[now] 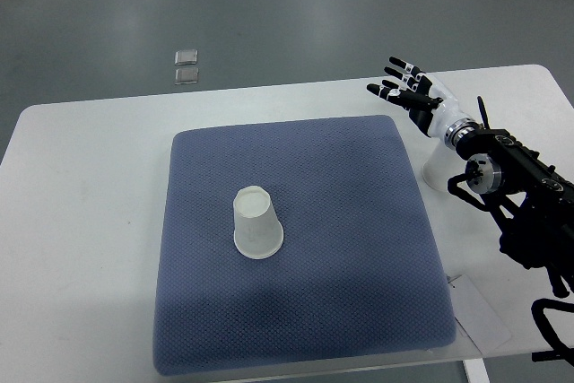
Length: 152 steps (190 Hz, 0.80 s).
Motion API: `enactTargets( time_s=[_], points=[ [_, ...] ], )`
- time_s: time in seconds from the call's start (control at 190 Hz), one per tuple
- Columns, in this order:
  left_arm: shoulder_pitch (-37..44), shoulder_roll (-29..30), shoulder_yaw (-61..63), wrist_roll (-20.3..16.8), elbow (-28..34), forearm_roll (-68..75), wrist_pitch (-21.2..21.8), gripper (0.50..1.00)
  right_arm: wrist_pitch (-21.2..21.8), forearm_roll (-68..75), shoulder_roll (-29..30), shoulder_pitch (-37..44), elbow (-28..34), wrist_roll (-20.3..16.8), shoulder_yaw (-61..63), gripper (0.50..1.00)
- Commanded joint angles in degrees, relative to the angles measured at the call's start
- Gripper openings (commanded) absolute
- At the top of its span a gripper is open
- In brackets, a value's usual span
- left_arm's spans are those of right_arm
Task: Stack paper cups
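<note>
Fingers (pixel 395 78) of the right hand (pixel 411 91) are spread and extended, grasping nothing, and point toward the picture's upper left above the table's (pixel 81 186) far right portion; the arm (pixel 511 181) enters from the right edge. Just behind the hand, under the wrist, a second white cup-like object (pixel 435 170) stands on the bare table beside the mat's right edge, partly hidden by the arm, so its orientation cannot be told. One cup (pixel 256 222) stands inverted on the blue mat (pixel 296 311), well apart from the fingers, toward the lower left of them; its long axis is upright, narrow base up, wide rim down on the mat. Count: one cup clearly seen, one partly hidden object, one mat, one hand. Open mat surrounds the cup on all sides, and bare table lies between the fingertips and the mat's far right corner. Two small clear squares (pixel 186 65) lie on the floor beyond the table's far edge.
</note>
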Motion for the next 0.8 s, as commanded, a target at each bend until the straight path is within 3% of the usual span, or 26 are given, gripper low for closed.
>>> enactTargets(
  time_s=[0.0,0.795],
  points=[
    [0.00,0.00,0.00,0.00,-0.12,0.00,0.00,1.000,0.01,0.05,0.06,-0.09,-0.01,0.03,0.07,0.924],
    [0.00,0.00,-0.08,0.00,-0.04,0.00,0.00,1.000,0.01,0.23,0.06,0.00,-0.18,0.11,0.42,0.924]
  ],
)
